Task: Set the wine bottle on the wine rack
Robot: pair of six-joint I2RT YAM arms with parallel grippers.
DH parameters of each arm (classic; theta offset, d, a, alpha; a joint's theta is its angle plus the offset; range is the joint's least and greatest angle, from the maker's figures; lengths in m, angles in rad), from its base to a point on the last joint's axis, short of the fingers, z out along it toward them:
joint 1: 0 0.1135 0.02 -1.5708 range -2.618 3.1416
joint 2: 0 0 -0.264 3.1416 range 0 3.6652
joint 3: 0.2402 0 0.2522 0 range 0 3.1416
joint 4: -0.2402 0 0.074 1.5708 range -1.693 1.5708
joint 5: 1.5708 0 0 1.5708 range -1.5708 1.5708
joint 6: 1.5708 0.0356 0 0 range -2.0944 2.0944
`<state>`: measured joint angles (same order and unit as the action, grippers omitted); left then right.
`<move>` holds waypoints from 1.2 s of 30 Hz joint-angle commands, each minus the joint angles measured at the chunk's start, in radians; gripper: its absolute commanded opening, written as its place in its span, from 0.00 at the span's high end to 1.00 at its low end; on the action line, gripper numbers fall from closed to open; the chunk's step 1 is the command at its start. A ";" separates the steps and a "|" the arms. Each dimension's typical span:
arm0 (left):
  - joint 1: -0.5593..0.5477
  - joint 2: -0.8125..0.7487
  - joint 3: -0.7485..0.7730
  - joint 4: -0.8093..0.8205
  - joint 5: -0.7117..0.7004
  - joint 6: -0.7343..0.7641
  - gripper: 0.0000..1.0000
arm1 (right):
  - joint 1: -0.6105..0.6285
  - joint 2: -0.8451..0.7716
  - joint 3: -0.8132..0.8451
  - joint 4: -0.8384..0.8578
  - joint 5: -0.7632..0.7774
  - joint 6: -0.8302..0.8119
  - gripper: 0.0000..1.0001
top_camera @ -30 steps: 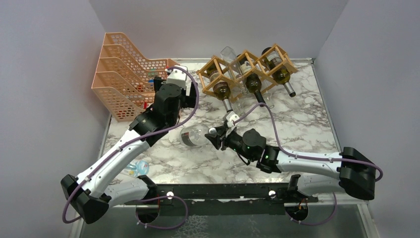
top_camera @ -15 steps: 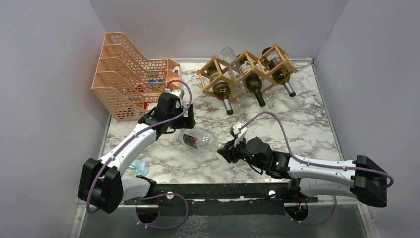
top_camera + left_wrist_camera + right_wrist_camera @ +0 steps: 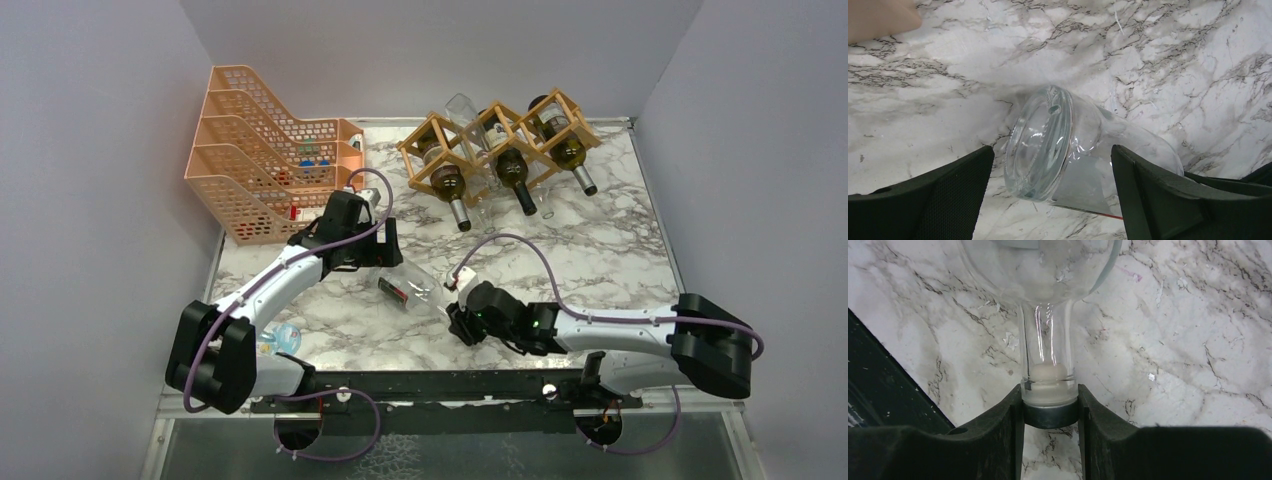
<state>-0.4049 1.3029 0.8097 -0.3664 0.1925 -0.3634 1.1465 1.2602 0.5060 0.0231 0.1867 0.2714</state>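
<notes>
A clear glass wine bottle (image 3: 408, 291) lies on its side on the marble top, base to the far left, neck to the near right. My right gripper (image 3: 458, 306) is shut on its dark-capped neck; in the right wrist view the fingers (image 3: 1013, 415) of that gripper (image 3: 1050, 396) clamp the cap below the neck (image 3: 1047, 345). My left gripper (image 3: 385, 260) stands open astride the bottle's base (image 3: 1040, 142), with marble showing between the glass and only one of the fingers (image 3: 955, 192). The wooden wine rack (image 3: 497, 142) stands at the back, holding three dark bottles and a clear one.
An orange mesh tiered tray (image 3: 262, 150) fills the back left corner, close behind the left arm. A small bluish clear object (image 3: 281, 339) lies by the left arm's base. A black rail (image 3: 450, 385) runs along the near edge. Grey walls enclose three sides.
My left arm swung down from beside the orange tray to straddle the bottle's base. My right gripper drew the bottle slightly nearer and rightward, still holding the neck.
</notes>
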 commanded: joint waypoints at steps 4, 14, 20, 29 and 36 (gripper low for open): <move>0.008 0.024 -0.021 0.008 0.057 0.012 0.15 | -0.003 0.117 0.125 -0.131 0.049 0.043 0.69; 0.008 0.049 -0.022 0.004 0.082 0.025 0.26 | -0.002 0.185 0.213 -0.139 0.048 0.040 0.44; 0.009 0.056 -0.017 0.000 0.080 0.030 0.28 | -0.003 0.301 0.295 -0.141 0.040 0.010 0.43; 0.008 0.056 -0.012 -0.017 0.075 0.030 0.30 | -0.007 0.437 0.400 -0.129 0.011 -0.029 0.45; 0.009 0.052 -0.015 -0.023 0.080 0.029 0.32 | -0.018 0.477 0.411 -0.105 -0.011 -0.032 0.56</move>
<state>-0.3916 1.3376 0.8093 -0.2989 0.2504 -0.3470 1.1366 1.6917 0.8932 -0.1246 0.2054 0.2600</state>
